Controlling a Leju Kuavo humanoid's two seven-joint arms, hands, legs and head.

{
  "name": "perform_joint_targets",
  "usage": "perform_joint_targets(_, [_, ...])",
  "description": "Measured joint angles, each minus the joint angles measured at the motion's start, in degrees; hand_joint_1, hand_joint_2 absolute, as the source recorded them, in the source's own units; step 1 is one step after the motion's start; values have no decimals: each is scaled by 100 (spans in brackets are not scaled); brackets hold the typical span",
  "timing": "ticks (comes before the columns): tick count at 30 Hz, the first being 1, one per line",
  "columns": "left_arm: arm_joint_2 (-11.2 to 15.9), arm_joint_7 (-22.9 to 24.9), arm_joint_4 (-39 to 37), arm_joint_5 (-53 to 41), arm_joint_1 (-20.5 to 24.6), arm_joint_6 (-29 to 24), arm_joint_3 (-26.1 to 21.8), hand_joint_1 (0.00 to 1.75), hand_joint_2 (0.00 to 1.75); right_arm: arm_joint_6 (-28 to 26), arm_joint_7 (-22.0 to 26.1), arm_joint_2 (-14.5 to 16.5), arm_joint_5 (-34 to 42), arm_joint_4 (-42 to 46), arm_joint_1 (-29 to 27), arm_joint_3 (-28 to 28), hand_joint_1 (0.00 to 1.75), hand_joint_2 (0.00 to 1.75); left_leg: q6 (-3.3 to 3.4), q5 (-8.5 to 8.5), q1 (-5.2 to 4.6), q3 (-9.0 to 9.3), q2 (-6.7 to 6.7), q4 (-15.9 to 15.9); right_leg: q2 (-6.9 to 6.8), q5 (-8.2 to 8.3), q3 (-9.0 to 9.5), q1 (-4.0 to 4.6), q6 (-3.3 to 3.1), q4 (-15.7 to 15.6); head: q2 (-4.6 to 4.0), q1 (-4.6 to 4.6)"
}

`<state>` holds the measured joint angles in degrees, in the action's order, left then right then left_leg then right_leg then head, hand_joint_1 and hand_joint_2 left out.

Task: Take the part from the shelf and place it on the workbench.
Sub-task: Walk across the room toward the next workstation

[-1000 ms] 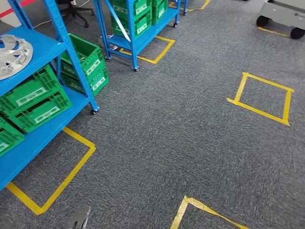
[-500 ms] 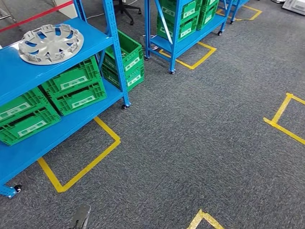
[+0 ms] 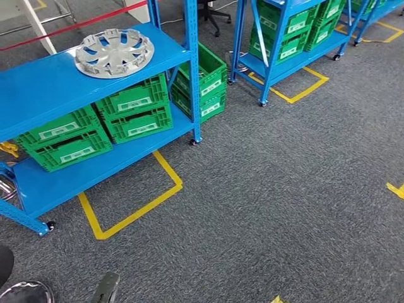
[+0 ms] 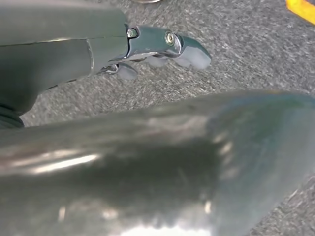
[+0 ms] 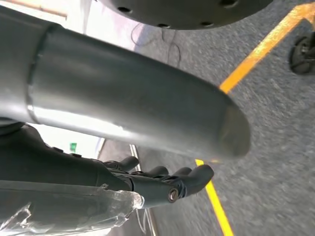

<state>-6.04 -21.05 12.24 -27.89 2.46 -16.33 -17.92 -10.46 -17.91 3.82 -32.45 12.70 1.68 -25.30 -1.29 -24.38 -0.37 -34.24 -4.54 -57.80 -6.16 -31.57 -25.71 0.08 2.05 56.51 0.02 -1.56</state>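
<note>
Floor: dark grey carpet [image 3: 267, 189], short pile, marked with yellow tape lines. One taped outline [image 3: 136, 211] runs out from under the near blue shelf [image 3: 57, 88], on the carpet just in front of its caster leg.

Task's thing: the silver part [image 3: 114, 52], a round spoked wheel-cover shape, lies flat on the top board of the near blue shelf, close to that board's rear upright post. Nothing touches it.

Below that board, on the shelf's lower board, sit green crates [image 3: 133, 117] with white labels, stacked in pairs side by side. More green crates [image 3: 204, 79] stand on the carpet just beyond the shelf's front post. A second blue shelf [image 3: 286, 44], well apart from the first across the carpet, also carries green crates and has its own yellow tape outline beneath.

Behind the near shelf: a red ribbon strung above the carpet, and the base of an office chair [image 3: 214, 11].

Left hand [image 4: 163, 46]: fingers extended and lying close together, holding nothing, above bare carpet. In the head view a grey tip of it shows at the lower edge, well short of the shelf.

Right hand [image 5: 163, 179]: dark fingers stretched out side by side, nothing between them, above carpet with a yellow tape line.
</note>
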Motion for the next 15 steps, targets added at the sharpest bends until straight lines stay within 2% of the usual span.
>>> perform_joint_targets(2, [2,1,1,2,-10,-6,-1,0,0,1,1,0,-17,2,36,-1,0,0,117,-103,18,64,132,47,-63,-27,135,12,67,-6,1,21])
perform_joint_targets(3, [5,1,1,6,-20,-8,-4,0,0,1,-8,0,-23,4,49,-1,0,0,160,-134,36,120,207,67,16,-23,141,0,98,85,-1,32])
perform_joint_targets(4, [10,1,2,11,-22,-9,-9,0,0,1,-10,1,-29,6,53,-1,0,0,200,-163,52,186,277,85,153,-26,34,-16,123,280,-1,43])
perform_joint_targets(6, [14,0,2,19,-8,-11,-18,0,0,-1,45,1,-33,6,39,-1,0,0,255,-235,76,318,426,121,470,-112,-463,-49,166,1009,-1,70])
perform_joint_targets(8, [7,0,1,20,-13,-11,-23,0,0,1,116,2,-35,4,2,-1,0,0,271,-352,100,462,608,138,580,-437,-1057,-63,196,1647,0,93])
perform_joint_targets(9, [4,0,1,21,-32,-11,-26,0,0,2,116,2,-36,3,-23,-2,0,0,265,-430,114,564,707,144,590,-627,-1269,-68,209,1744,1,102])
perform_joint_targets(10, [3,0,0,22,-54,-11,-31,0,0,3,105,2,-36,2,-44,-2,0,0,251,-515,132,679,804,146,596,-744,-1408,-75,223,1686,0,113])
perform_joint_targets(11, [3,0,0,23,-75,-11,-34,0,0,4,95,2,-36,-1,-67,-3,0,0,229,-610,150,804,899,147,616,-689,-1488,-91,242,1494,0,123])
perform_joint_targets(12, [3,0,0,24,-95,-11,-38,0,0,5,85,2,-35,-9,-97,-7,0,0,200,-714,167,912,984,150,679,-379,-1528,-120,269,1207,0,137])
perform_joint_targets(13, [6,-1,-3,25,-108,-12,-41,0,0,8,125,7,-34,-24,-121,-13,0,0,170,-827,178,1023,1062,129,756,80,-1557,-157,286,864,0,163])
perform_joint_targets(14, [7,-3,-6,26,-119,-14,-44,0,0,14,186,11,-32,-37,-137,-21,0,0,132,-945,183,1117,1133,130,823,514,-1546,-173,281,625,0,179])
perform_joint_targets(15, [10,-12,-9,27,-122,-19,-50,0,0,17,243,15,-36,-46,-138,-30,0,0,86,-1031,190,1209,1192,140,866,846,-1521,-177,250,485,0,184])
